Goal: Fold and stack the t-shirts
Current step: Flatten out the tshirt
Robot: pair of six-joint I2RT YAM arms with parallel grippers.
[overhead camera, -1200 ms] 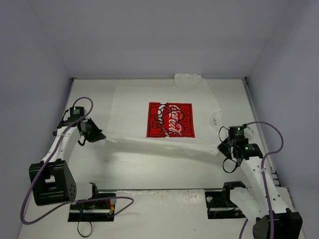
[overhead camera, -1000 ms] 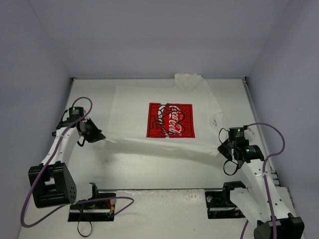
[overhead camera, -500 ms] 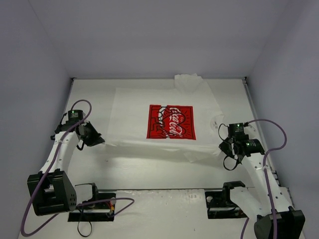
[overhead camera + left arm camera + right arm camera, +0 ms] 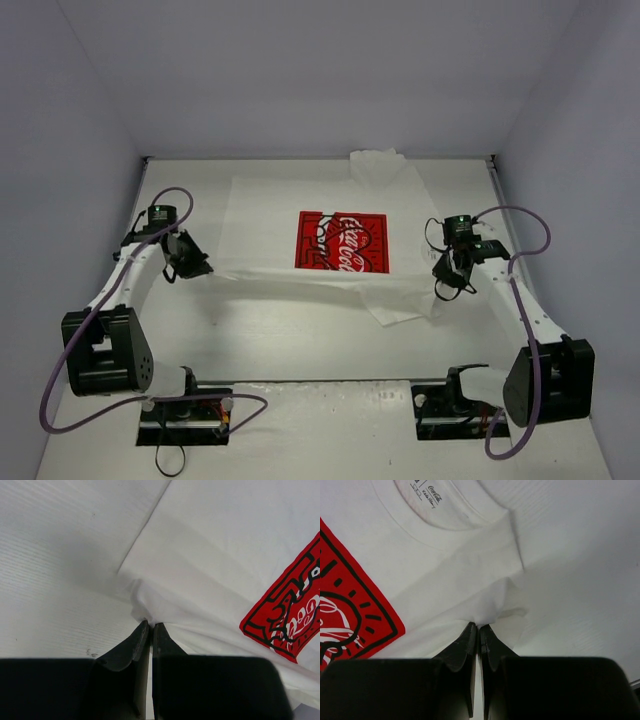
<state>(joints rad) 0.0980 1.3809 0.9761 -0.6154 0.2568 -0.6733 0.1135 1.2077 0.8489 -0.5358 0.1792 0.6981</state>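
One white t-shirt (image 4: 270,210) with a red square print (image 4: 340,238) lies spread across the table, with a bunched sleeve at the back edge. My left gripper (image 4: 205,268) is shut on the shirt's near left edge (image 4: 142,607). It holds that edge well above the table, and its fingertips (image 4: 145,630) pinch the cloth. My right gripper (image 4: 443,277) is shut on the shirt's edge beside the collar (image 4: 445,527). Between the two grippers the lifted edge stretches in a band over the lower part of the print. A loose flap (image 4: 400,300) hangs under the band on the right.
Grey walls close in the white table (image 4: 300,345) on the left, back and right. The arm bases (image 4: 100,365) (image 4: 545,380) and their purple cables stand at the near corners. Two black mounting plates (image 4: 185,412) (image 4: 450,400) lie along the near edge.
The right gripper has carried the shirt's near edge away from the bases, toward the print. It has also moved inward, and the band now overlaps the print's lower edge.
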